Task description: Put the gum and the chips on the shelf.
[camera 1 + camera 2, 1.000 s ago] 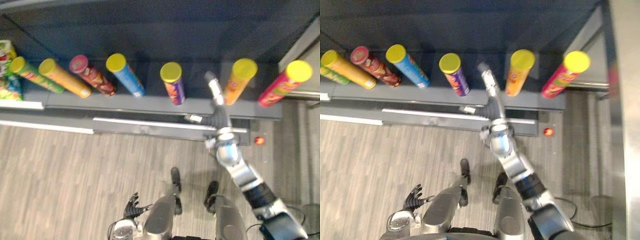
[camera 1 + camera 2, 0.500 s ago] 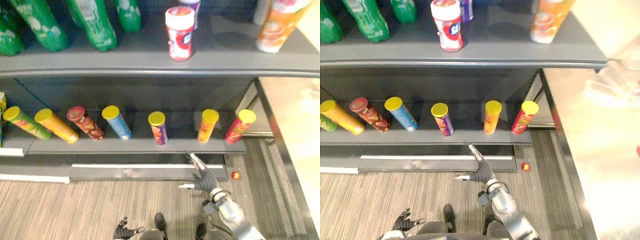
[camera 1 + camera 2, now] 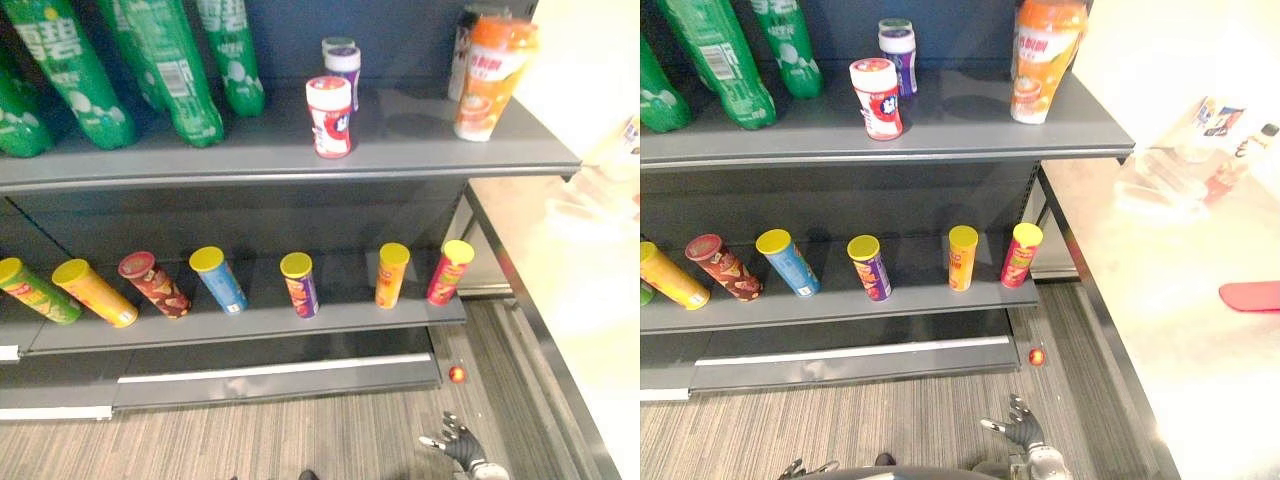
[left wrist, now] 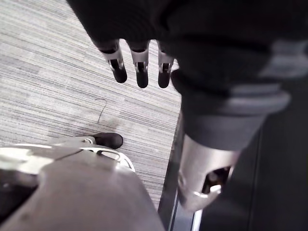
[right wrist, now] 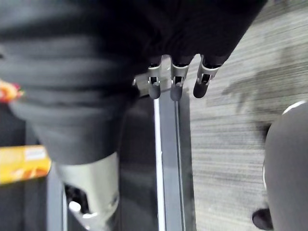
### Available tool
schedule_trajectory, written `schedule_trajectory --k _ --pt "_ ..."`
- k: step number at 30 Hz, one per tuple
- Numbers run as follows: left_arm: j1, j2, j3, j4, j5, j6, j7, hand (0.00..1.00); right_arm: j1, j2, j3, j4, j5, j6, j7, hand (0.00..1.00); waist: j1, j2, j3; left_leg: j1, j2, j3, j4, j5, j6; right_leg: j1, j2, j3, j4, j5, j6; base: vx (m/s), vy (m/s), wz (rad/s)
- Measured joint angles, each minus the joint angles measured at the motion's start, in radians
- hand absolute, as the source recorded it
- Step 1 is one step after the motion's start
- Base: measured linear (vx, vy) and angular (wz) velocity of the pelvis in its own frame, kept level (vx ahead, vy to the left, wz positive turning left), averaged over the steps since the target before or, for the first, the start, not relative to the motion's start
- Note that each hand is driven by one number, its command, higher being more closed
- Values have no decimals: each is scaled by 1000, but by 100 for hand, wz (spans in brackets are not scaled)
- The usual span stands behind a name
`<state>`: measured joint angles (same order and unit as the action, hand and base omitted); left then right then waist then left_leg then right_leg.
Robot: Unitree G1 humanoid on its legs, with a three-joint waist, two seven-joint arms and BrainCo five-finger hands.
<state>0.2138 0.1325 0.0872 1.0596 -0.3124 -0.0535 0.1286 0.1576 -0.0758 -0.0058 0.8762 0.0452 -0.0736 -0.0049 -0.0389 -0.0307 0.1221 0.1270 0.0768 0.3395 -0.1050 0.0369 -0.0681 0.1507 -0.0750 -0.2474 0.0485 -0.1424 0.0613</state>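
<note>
The gum tub (image 3: 330, 117) stands upright on the top shelf (image 3: 420, 150), in the upper middle of the frame. It is a small round tub, white and red, with a flat lid. It looks like smooth, hard plastic. A second tub (image 3: 342, 70) with a purple band stands just behind it.

The chips tubes (image 3: 298, 285) stand in a row on the lower shelf (image 3: 340, 318), across the middle of the frame. They are tall and round with bright, shiny wraps. Most have yellow lids and one has a red lid.

Half a second ago the right hand (image 3: 462, 447) reached up close to the lower shelf. Now it is down at the bottom right of the frame, over the striped grey floor (image 3: 300, 440). Its fingers are spread wide and it holds nothing. The whole view has also lifted, but that is the camera moving, not the things.

The left hand (image 4: 139, 67) hangs over the floor with straight fingers and nothing in it.

With both hands free and the gum and chips on the shelves, the job looks done.

Big green bottles (image 3: 170, 70) fill the upper left of the frame and an orange bottle (image 3: 490, 75) stands at the upper right. Both shelves are flat, dark grey and look like metal. A small red ball (image 3: 457, 374) lies on the floor at the lower right.
</note>
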Motion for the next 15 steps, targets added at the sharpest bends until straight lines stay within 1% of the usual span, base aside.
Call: schedule_trajectory --k 3,5,6,9,11,15 --pt "-8 -9 31 21 0 0 10 0 -42 3 -81 105 -9 11 -39 0 2 0 -6 -1 -3 -19 0 0 0 11 -1 -18 -13 2 3 -5 5 16" --pt "-23 -17 44 38 0 1 32 0 -58 -6 -136 180 -46 65 -55 0 16 2 -7 -1 -8 -27 0 0 0 15 -4 -24 -14 2 4 -4 15 15" --pt "-23 -18 49 40 0 2 37 0 -58 -8 -144 195 -45 79 -58 0 15 2 -7 -1 -10 -29 0 0 0 17 -5 -27 -14 2 4 11 20 7" --pt "-31 -24 61 59 1 13 60 0 -55 -20 -158 242 -30 163 -71 0 12 7 -9 0 -16 -33 0 -1 2 23 -9 -29 -17 4 8 8 6 2" --pt "-35 -24 61 73 2 13 61 0 -53 -16 -178 249 -17 184 -82 0 12 7 -9 7 -17 -36 0 -1 2 32 -10 -32 -21 5 8 11 2 2" --pt "-42 -22 58 78 2 15 59 0 -54 -16 -182 262 -5 195 -105 0 13 8 -7 16 -17 -47 0 -1 2 49 -9 -45 -29 6 10 -8 -4 8"
